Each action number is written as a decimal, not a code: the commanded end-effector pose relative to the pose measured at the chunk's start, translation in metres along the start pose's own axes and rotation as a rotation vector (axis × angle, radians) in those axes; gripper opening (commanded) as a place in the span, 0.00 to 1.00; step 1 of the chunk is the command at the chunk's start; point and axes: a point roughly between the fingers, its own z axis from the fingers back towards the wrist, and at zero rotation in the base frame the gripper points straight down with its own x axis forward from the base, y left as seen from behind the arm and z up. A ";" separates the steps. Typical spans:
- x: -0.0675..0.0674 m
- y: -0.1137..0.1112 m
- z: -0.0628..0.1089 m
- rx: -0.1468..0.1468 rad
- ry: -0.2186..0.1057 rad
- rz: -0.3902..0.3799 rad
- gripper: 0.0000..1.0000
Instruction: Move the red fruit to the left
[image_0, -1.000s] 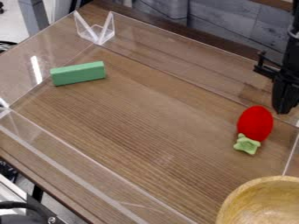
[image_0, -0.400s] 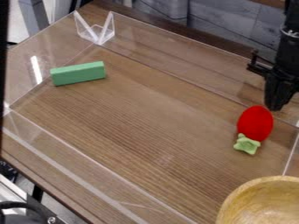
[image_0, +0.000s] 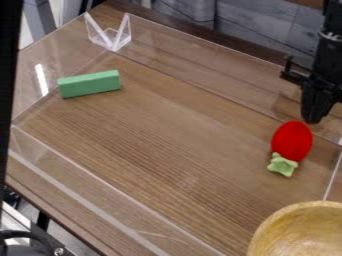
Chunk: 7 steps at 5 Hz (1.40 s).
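While the closed gripper (image_0: 309, 117) hung just beside it, the smooth, oval red strawberry (image_0: 291, 141) with its pale green leafy cap lay near the right edge of the wood-grained tabletop (image_0: 160, 130), above a round yellow bowl (image_0: 305, 232).

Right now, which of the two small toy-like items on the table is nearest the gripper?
The red strawberry with the pale green cap, just below the gripper; the green block lies far off to the left.
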 end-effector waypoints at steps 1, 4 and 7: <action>0.010 0.006 0.001 -0.009 -0.054 0.039 0.00; -0.004 0.027 0.045 -0.028 -0.137 0.142 0.00; 0.008 0.027 -0.002 -0.032 -0.099 0.082 1.00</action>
